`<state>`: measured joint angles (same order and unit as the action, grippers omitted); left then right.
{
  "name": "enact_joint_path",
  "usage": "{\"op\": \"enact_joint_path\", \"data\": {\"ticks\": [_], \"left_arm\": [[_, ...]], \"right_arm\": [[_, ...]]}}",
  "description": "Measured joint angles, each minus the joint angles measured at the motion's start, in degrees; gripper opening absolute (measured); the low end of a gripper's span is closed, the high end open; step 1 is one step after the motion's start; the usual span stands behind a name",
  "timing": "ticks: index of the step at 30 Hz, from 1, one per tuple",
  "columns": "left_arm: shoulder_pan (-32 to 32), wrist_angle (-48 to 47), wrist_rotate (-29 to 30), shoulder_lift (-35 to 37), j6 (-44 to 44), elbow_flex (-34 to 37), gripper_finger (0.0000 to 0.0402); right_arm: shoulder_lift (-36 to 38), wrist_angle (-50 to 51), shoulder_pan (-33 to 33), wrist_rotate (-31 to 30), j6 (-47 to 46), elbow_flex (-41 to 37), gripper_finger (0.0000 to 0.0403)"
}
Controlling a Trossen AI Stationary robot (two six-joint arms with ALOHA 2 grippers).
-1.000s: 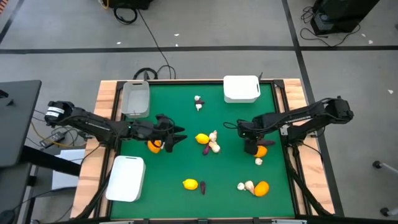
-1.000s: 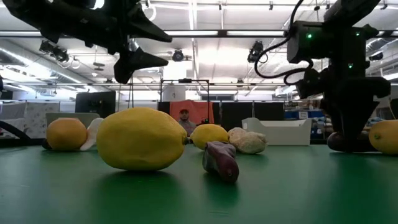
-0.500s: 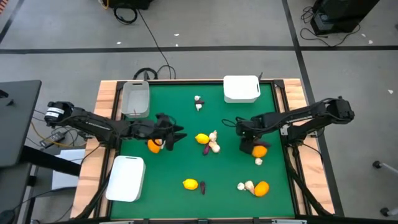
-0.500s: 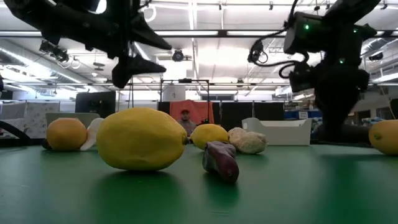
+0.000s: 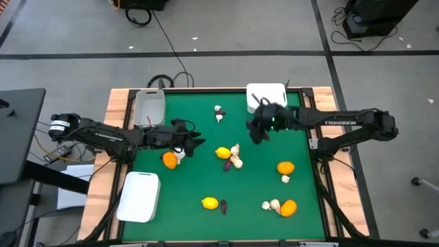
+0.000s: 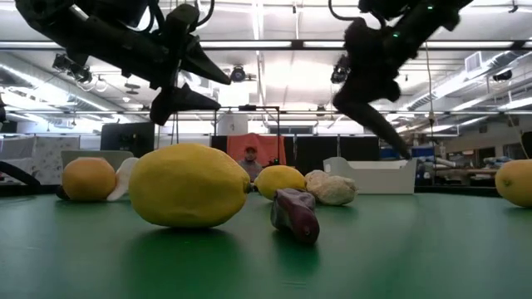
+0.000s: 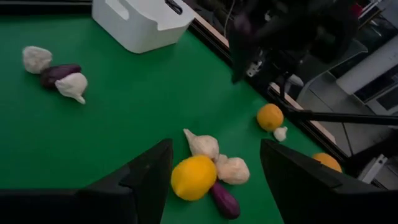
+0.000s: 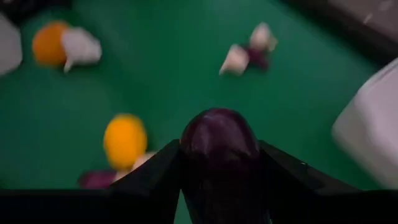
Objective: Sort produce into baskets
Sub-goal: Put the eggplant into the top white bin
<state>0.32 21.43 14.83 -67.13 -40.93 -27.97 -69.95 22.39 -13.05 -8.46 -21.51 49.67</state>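
My right hand (image 5: 256, 130) has lifted the eggplant (image 8: 219, 140) off the desk (image 5: 206, 178), gripping it near the white basket (image 5: 266, 98); left hand (image 5: 192, 140) stays open, empty.

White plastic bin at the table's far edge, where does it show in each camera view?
High view: the white rounded plastic bin sits at the green mat's top edge, right of centre.
Low view: right of centre, far back.
Left wrist view: top, left of centre.
Right wrist view: cut off at the right edge.
Shared landmark: the mid-table yellow lemon beside off-white garlic bulbs.
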Motion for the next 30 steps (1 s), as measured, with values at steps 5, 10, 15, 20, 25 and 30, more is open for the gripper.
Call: {"op": "enact_joint_path", "data": {"ticks": [5,10,15,20,25,30], "left_arm": [[0.5,0.0,0.0,0.0,0.0,0.0,0.0248],[0.5,-0.1,-2.1,0.0,-0.2,0.0,0.0248],[0.5,-2.0,-2.1,0.0,-0.3,0.0,0.0248],[0.5,-4.7,-2.1,0.0,-0.5,0.0,0.0248],[0.5,-5.4,-1.9,0.0,-0.5,0.0,0.0248],[0.5,-7.9,0.8,0.0,-0.2,0.0,0.0248]], "right_arm": [[-0.3,-10.9,-7.3,2.6,2.2,1.9,0.0195],[-0.2,-19.2,-11.9,6.5,2.9,1.9,0.0195],[-0.2,-22.7,-15.3,7.9,6.8,1.9,0.0195],[-0.2,-23.2,-20.0,9.5,8.3,1.9,0.0195],[-0.2,-23.8,-24.3,10.3,13.2,1.9,0.0195],[-0.2,-26.4,-26.4,14.2,14.2,1.9,0.0195]]}}
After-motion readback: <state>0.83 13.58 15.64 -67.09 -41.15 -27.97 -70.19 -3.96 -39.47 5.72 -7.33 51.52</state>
